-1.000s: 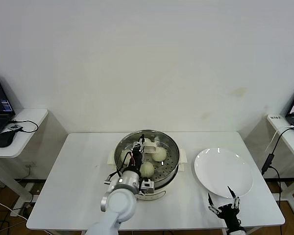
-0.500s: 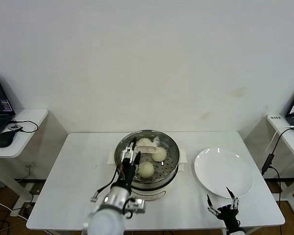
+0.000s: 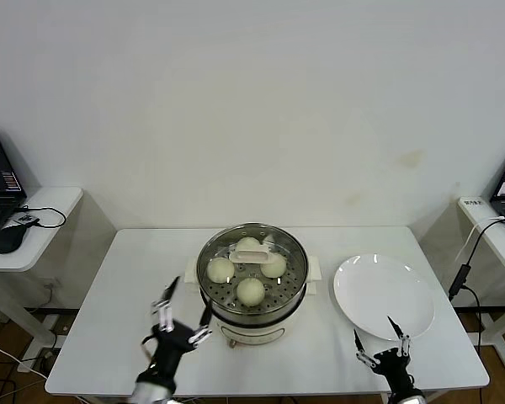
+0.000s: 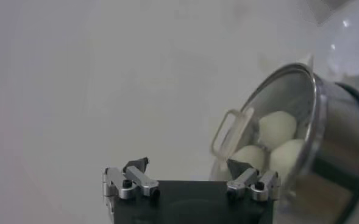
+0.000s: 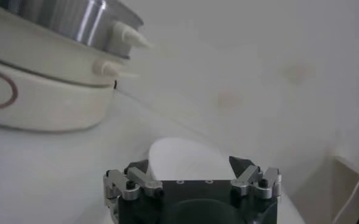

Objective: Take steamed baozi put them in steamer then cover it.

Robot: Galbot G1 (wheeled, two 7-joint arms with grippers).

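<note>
The steamer (image 3: 296, 296) stands mid-table on its cream-white base. Four baozi lie on its tray, one at the left (image 3: 221, 269). A clear lid with a white handle (image 3: 252, 252) appears to sit over them. My left gripper (image 3: 183, 305) is open and empty, high over the table just front-left of the steamer and apart from it. In the left wrist view (image 4: 188, 165) it faces the steamer (image 4: 331, 146), the lid handle (image 4: 231, 131) and the baozi (image 4: 278, 126). My right gripper (image 3: 379, 337) is open and empty at the front edge, before the plate.
A flat white plate (image 3: 384, 295) lies right of the steamer; it also shows in the right wrist view (image 5: 179, 157) with the steamer base (image 5: 39, 97). Side tables with laptops flank the table; a mouse (image 3: 8, 237) lies on the left one. A cable (image 3: 465, 269) hangs at the right.
My left gripper has let go of the lid handle over the steamer and drawn back and slightly up to the table's front left. The right gripper has stayed put.
</note>
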